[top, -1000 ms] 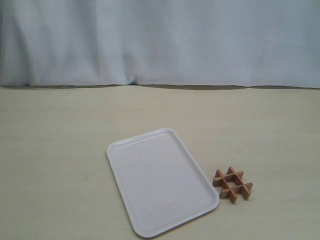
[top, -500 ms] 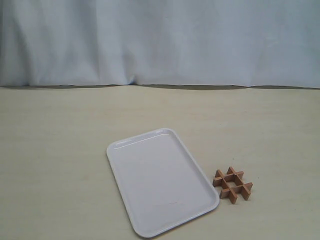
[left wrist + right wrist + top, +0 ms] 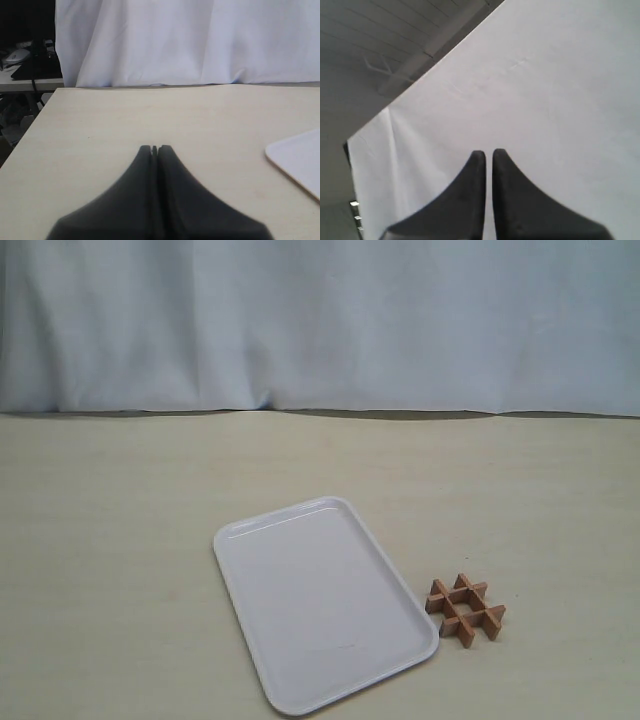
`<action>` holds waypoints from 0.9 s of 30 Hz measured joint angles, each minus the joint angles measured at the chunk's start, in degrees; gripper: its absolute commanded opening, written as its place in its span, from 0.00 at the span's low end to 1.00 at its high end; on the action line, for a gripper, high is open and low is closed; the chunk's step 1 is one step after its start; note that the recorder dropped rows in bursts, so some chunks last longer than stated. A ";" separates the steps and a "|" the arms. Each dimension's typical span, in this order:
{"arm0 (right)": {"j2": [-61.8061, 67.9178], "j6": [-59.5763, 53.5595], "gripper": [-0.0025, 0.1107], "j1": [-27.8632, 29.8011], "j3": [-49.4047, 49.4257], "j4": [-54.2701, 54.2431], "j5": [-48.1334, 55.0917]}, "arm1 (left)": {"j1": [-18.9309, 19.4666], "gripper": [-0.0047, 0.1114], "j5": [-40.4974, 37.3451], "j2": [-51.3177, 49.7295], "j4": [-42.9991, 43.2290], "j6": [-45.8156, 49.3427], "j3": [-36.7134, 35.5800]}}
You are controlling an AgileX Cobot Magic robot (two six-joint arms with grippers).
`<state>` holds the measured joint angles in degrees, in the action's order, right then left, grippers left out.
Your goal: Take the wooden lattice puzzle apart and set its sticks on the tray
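The wooden lattice puzzle (image 3: 465,609) lies assembled on the table just right of the tray (image 3: 325,605), its sticks still crossed in a hash shape. The white tray holds nothing. Neither gripper shows in the exterior view. In the left wrist view my left gripper (image 3: 154,148) is shut with nothing in it, low over bare table, with a corner of the tray (image 3: 300,157) off to one side. In the right wrist view my right gripper (image 3: 485,152) points up at the white curtain, its fingers nearly together and holding nothing.
A white curtain (image 3: 320,320) hangs behind the light wooden table (image 3: 120,520). In the left wrist view the table edge (image 3: 30,130) drops off toward dark equipment (image 3: 25,55) beyond.
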<state>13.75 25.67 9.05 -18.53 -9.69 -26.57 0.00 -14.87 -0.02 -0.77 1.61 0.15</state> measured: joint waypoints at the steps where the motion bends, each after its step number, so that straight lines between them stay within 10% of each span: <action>1: 2.70 -3.36 0.06 0.00 -2.46 0.00 1.07 | 0.00 0.04 0.00 0.00 0.00 0.00 0.00; 11: 33.50 -34.11 0.06 0.00 -21.65 0.00 28.89 | 0.00 0.04 0.00 0.00 0.00 0.00 0.00; 27: 73.64 -43.16 0.06 0.00 -31.85 -1.90 65.61 | 0.00 0.04 0.00 0.00 0.00 0.00 0.00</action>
<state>87.40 -17.49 9.05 -50.39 -11.59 39.04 0.00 -14.87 -0.02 -0.77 1.61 0.15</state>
